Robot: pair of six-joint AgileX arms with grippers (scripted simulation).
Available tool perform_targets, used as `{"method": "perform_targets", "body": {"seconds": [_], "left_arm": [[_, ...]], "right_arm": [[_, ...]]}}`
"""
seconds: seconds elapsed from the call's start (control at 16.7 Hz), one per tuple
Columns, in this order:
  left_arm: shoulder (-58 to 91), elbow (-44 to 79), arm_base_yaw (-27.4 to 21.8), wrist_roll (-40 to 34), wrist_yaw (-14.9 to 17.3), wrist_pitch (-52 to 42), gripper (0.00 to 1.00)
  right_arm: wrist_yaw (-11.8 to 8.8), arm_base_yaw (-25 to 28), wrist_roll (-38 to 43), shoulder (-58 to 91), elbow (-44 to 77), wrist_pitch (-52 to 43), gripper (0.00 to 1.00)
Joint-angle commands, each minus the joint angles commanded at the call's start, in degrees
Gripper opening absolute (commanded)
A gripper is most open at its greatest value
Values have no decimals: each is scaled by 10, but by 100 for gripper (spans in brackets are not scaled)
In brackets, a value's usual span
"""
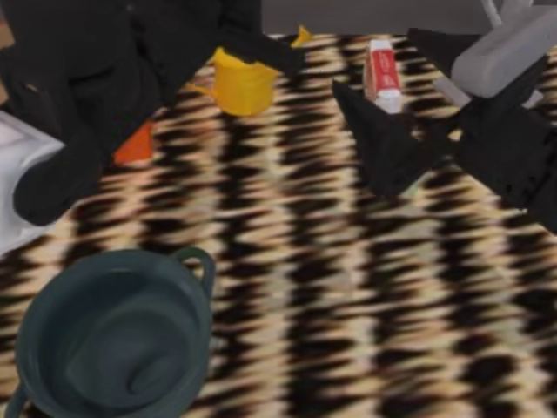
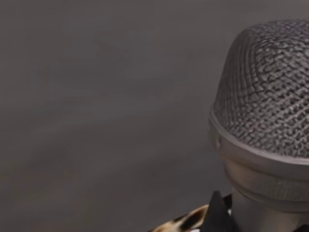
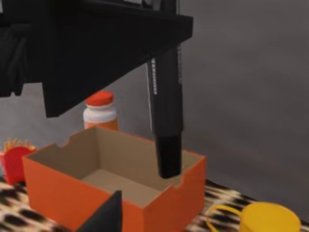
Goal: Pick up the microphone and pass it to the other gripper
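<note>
My left gripper (image 1: 271, 52) is raised over the table's far left part and is shut on the microphone. In the left wrist view the round grey mesh head (image 2: 270, 92) is at the right of the frame, with one fingertip (image 2: 217, 215) beside its collar. From the right wrist view, the slim black handle (image 3: 166, 121) hangs down out of the left gripper, above an open orange box (image 3: 111, 179). The microphone cannot be made out in the top view. My right gripper (image 1: 361, 139) is open at the far right, pointing towards the left arm; one of its fingers (image 3: 110, 212) shows.
A yellow mug (image 1: 239, 83) stands between the arms at the far edge. The red-white carton (image 1: 381, 70) lies beside the right gripper. A dark green pot (image 1: 113, 340) fills the near left corner. Behind the orange box (image 1: 135, 144) stands an orange-lidded bottle (image 3: 100, 113).
</note>
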Motion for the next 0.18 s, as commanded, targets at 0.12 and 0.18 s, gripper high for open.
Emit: {"method": "perform_targets", "body": {"seconds": [0.12, 0.18], "left_arm": [[-11, -9, 15, 0, 12, -1, 0], [-12, -10, 16, 0, 13, -1, 0]], "right_arm": [[-5, -2, 0, -22, -21, -4, 100], [-5, -2, 0, -25, -23, -4, 100]]}}
